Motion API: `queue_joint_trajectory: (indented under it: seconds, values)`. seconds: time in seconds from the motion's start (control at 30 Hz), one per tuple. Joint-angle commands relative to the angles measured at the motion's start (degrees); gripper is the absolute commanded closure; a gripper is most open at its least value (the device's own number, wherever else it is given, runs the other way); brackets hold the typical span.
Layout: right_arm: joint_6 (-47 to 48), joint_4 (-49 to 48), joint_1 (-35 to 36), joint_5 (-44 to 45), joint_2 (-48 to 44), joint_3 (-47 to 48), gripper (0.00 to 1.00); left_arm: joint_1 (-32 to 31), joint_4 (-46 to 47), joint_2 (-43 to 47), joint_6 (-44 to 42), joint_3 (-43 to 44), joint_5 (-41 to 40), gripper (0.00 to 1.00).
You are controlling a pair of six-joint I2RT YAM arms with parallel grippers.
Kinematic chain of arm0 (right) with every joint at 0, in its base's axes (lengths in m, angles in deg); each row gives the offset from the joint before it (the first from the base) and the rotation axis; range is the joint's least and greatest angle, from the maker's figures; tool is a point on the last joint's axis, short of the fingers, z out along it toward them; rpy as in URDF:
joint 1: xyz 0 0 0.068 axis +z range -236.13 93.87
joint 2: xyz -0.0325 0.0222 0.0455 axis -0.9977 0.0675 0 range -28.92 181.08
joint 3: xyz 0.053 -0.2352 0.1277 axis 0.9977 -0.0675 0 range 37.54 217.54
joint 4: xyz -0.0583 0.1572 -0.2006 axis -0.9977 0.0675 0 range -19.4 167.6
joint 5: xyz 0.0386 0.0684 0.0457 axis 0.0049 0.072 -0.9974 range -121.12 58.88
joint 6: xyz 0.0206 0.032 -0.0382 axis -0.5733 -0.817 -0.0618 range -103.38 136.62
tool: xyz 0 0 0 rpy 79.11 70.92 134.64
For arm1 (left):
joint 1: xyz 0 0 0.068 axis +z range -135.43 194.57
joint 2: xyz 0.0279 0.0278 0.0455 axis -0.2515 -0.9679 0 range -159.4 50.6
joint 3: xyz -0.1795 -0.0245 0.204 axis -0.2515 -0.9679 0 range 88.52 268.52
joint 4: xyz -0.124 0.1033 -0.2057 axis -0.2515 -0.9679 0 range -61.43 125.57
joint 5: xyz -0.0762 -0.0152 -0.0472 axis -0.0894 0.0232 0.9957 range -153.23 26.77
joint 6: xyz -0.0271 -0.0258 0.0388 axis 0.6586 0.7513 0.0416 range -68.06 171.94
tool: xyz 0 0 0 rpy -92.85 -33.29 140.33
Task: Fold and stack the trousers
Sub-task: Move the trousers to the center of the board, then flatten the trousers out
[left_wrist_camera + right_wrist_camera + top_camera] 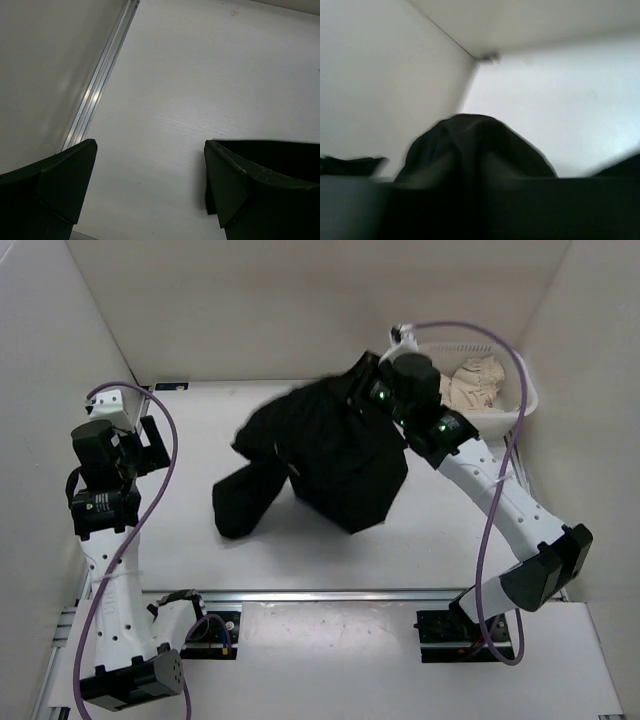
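The black trousers (320,455) hang in a bunched heap over the middle of the white table (300,550). One leg trails down to the left onto the surface. My right gripper (366,388) is at the heap's top right corner, shut on the trousers and holding that end up. In the right wrist view the black cloth (475,150) bulges in front of the jaws and hides the fingers. My left gripper (152,448) is open and empty at the far left, well apart from the trousers. The left wrist view shows its gripper (150,145) over bare table.
A white basket (525,400) stands at the back right, just behind my right wrist, with a beige cloth garment (475,380) in it. White walls enclose the table on the left, back and right. A metal rail (100,85) runs along the left wall.
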Motion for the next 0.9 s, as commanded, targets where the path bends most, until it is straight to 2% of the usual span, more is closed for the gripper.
queue_joint_trajectory:
  seconds: [0.0,0.03,0.07,0.1,0.13,0.17,0.23,0.27,0.33,0.4,0.43,0.53,0.6,0.77,0.83,0.87]
  values:
    - [-4.03,2.99,-3.61,3.46,-4.36,-14.02,0.35,-0.88,1.01,1.0,0.01,1.6,-1.99,0.0]
    - [-2.2,3.51,-5.2,2.15,-4.37,-16.7,0.2,-0.88,1.01,1.0,0.01,1.07,-2.51,0.0]
    - [0.08,6.65,-8.61,2.14,-4.37,-19.33,0.1,-1.49,1.01,1.0,0.01,-0.5,-2.51,0.0]
    - [4.63,9.47,-10.65,2.14,-2.98,-19.36,0.03,-1.5,1.01,0.4,0.01,-1.56,-2.51,0.0]
    - [7.11,12.11,-12.5,1.35,-0.35,-18.66,0.01,-1.5,1.01,-0.13,0.01,-2.7,-2.51,0.0]
    - [9.4,17.61,-14.95,0.56,1.07,-17.35,0.01,-1.5,1.01,-0.14,0.01,-4.8,-2.51,0.0]
    - [16.35,22.57,-14.98,-0.15,4.14,-12.52,0.01,-1.5,0.39,-1.36,0.01,-6.74,-2.51,0.0]
    - [17.41,27.2,-14.28,0.9,4.94,-11.29,0.01,-1.5,0.39,-2.24,0.01,-8.76,-2.51,0.02]
    - [16.29,29.53,-14.27,-1.44,5.56,-12.4,0.01,-2.11,0.39,-3.64,0.01,-11.14,-3.04,0.06]
    - [13.74,27.01,-13.74,-7.15,5.56,-17.31,0.01,-2.64,0.39,-4.7,0.01,-15.62,-2.25,0.1]
    - [12.25,25.16,-13.74,-10.05,4.34,-23.78,0.01,-3.51,0.39,-5.32,0.01,-17.28,-1.64,0.12]
    - [7.06,19.44,-11.73,-16.31,3.63,-33.91,0.01,-6.33,0.39,-8.57,0.01,-23.7,-1.63,0.16]
    - [6.17,19.43,-10.93,-16.93,6.25,-36.4,0.01,-9.21,0.39,-11.2,0.01,-27.12,-1.63,0.16]
    - [7.04,19.51,-9.88,-16.94,13.29,-37.82,0.01,-11.95,4.25,-16.47,0.01,-31.53,-0.49,0.15]
    - [7.92,21.08,-9.88,-16.24,15.84,-36.59,0.14,-12.66,5.83,-19.55,0.01,-32.32,-1.1,0.15]
    - [8.45,21.1,-11.01,-16.23,16.37,-35.37,0.29,-13.18,6.36,-20.52,0.01,-32.85,-1.11,0.15]
